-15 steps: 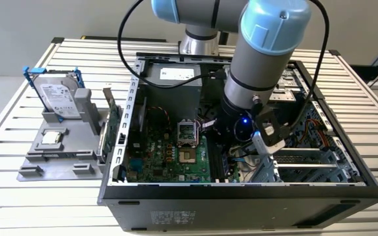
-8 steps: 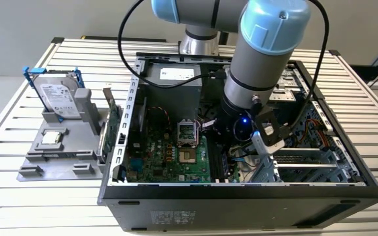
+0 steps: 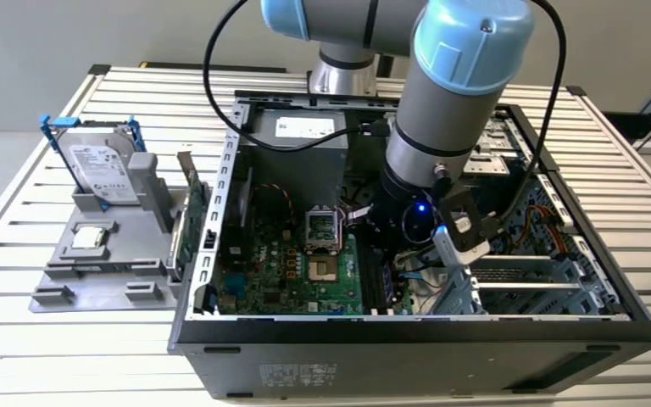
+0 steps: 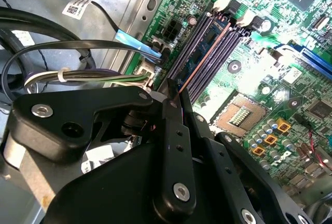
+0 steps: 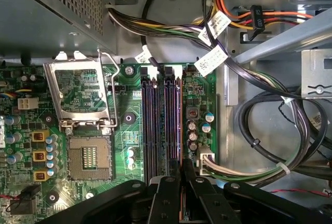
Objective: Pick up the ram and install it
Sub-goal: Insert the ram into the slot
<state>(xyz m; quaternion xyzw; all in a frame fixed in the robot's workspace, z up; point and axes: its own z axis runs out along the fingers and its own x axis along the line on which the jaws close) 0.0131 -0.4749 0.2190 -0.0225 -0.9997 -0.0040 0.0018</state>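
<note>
In the second wrist view the ram [image 4: 204, 58] shows edge-on as a thin dark-blue stick with a coppery edge. It runs out from between the black fingertips, and my gripper [image 4: 176, 97] is shut on it. The stick lies parallel to the dark memory slots [image 4: 231, 45] and low over them; whether it touches a slot I cannot tell. In the first wrist view my gripper [image 5: 181, 175] stands at the near end of the memory slots [image 5: 161, 125]. The exterior view has the arm [image 3: 450, 110] reaching down into the open computer case [image 3: 416, 326].
The open processor socket [image 5: 88, 156] lies beside the slots. Cable bundles [image 5: 270, 130] crowd the slots' other side. Outside the case, on the exterior view's left, a grey fixture [image 3: 99, 254] carries a hard drive in a blue frame [image 3: 99, 165] and a green expansion card [image 3: 196, 220].
</note>
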